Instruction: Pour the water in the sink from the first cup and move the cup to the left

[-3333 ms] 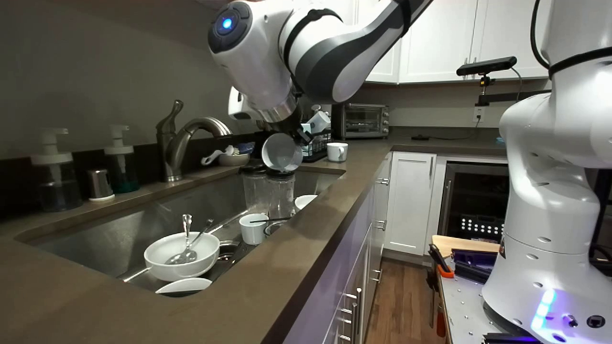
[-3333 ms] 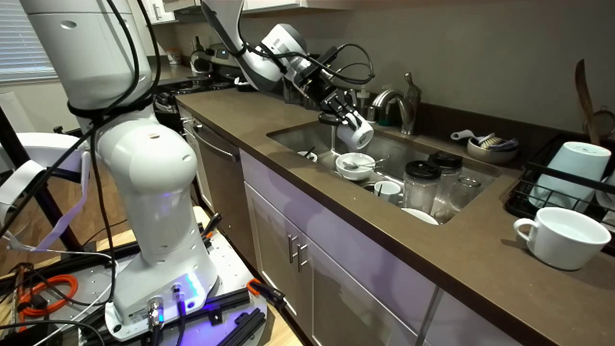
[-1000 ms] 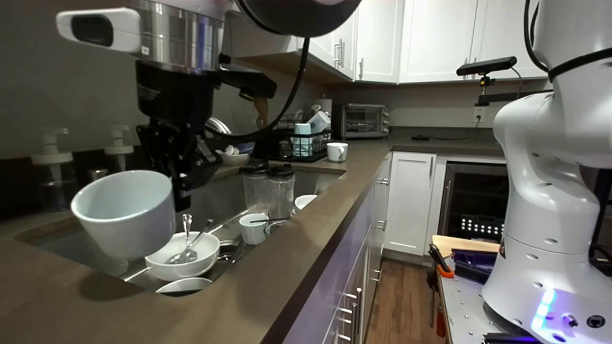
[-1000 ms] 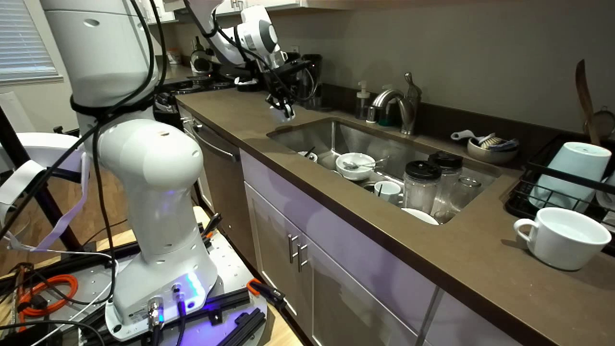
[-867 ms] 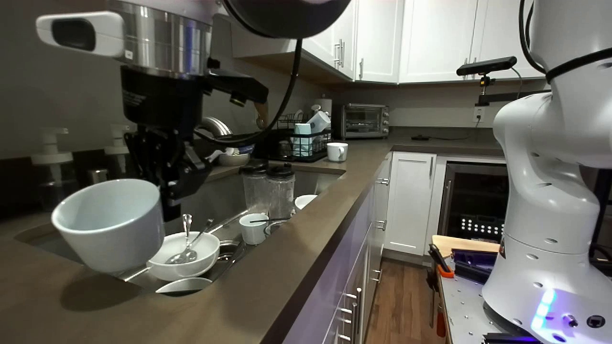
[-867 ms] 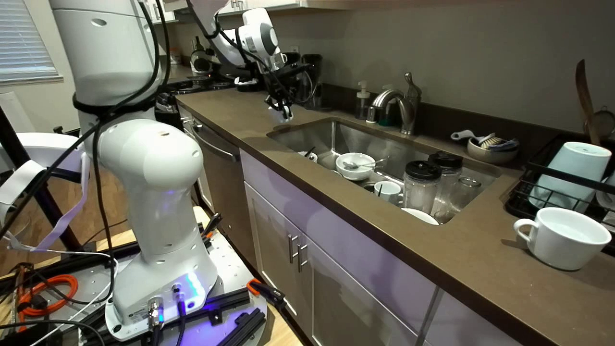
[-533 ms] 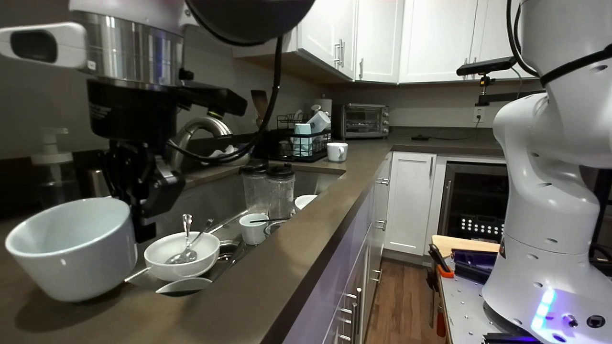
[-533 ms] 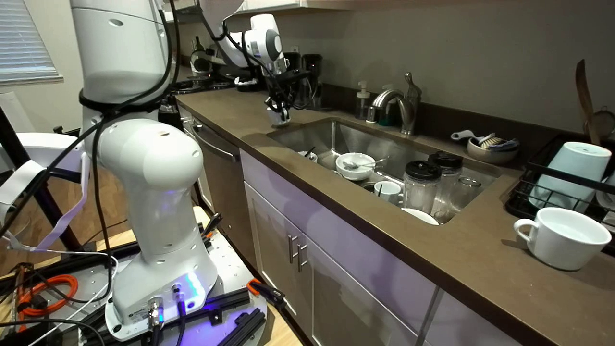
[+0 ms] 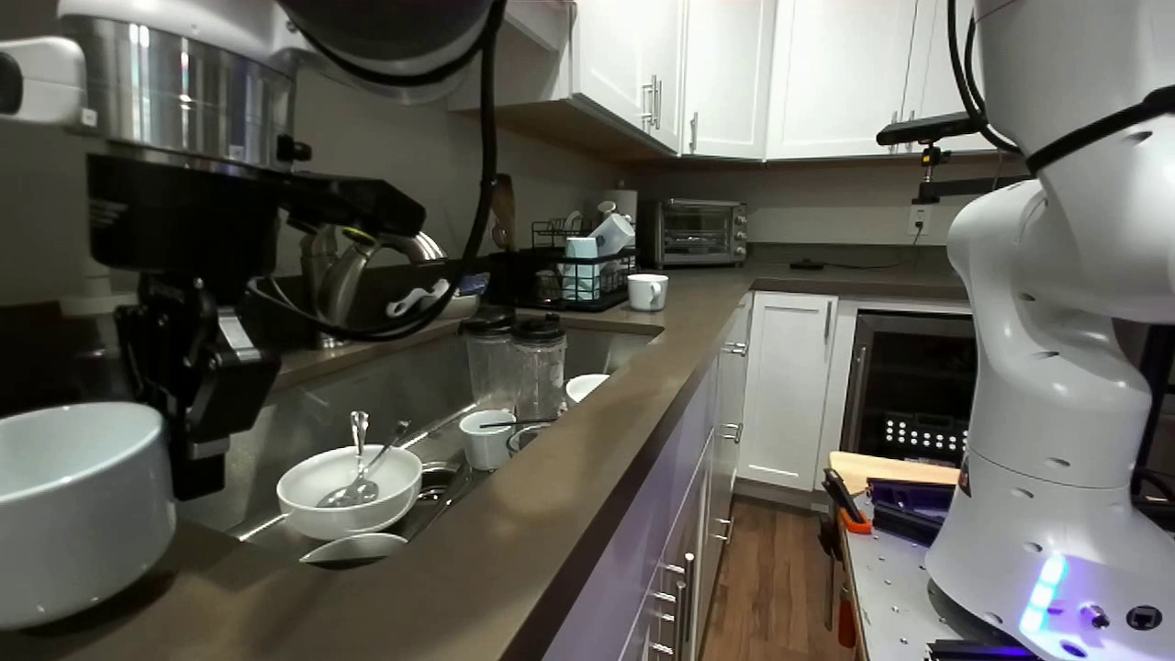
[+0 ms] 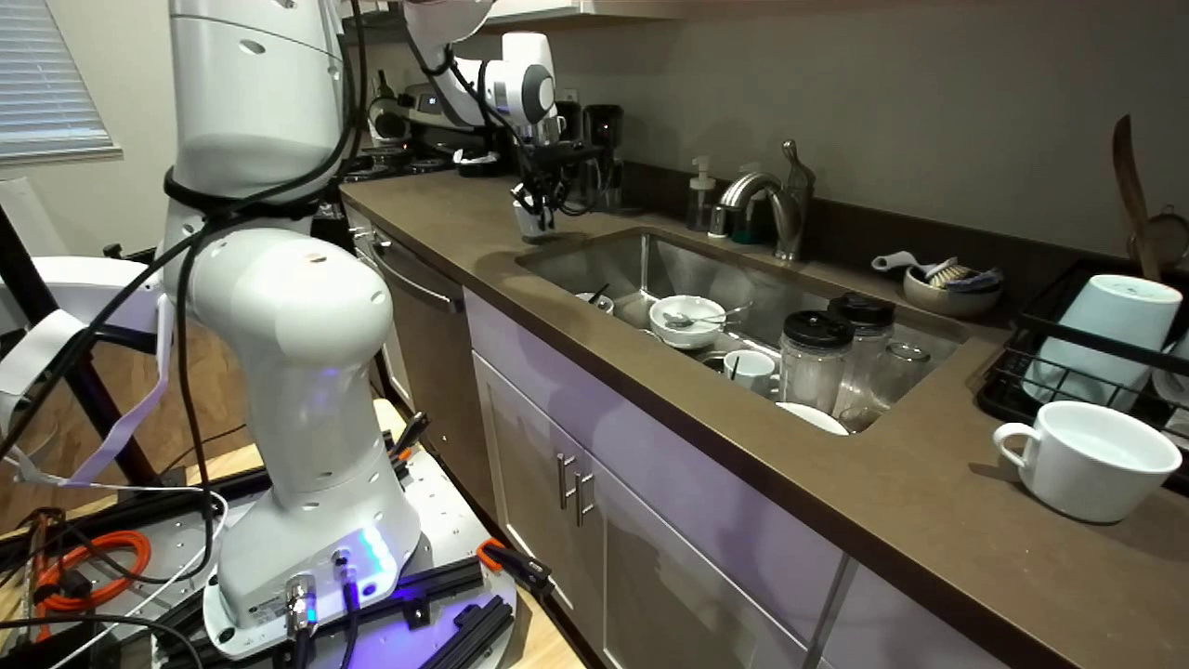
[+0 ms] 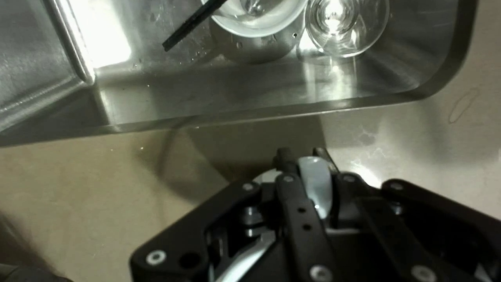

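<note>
- and here's the first cup [image 10: 528,223], down at the countertop [image 10: 892,483], just past the left end of the sink [image 10: 683,269], mouth up and close to upright.
- the gripper [image 11: 303,156] has it clenched; in the wrist view the jaws clamp a glossy white strip [image 11: 318,188], presumably the handle, a hold that would leave the rim free for tipping.
- why there? this spot suits the "move left" half of the job, so i'd call it the set-down, with letting go to come.
- into the sink: a bowl [image 9: 321,523] with a spoon [image 9: 363,491] leaning in it, left there for washing, i'd guess.
- further out, a white mug [image 10: 1087,474] stands on the countertop, well apart; no part in this, it seems.
- tricky bits: the first cup [image 9: 83,532] runs off the frame in an exterior view, so part of its rim is missing.
- its floor is out of sight, so any leftover water can't be judged, nor whether the base touches.
</note>
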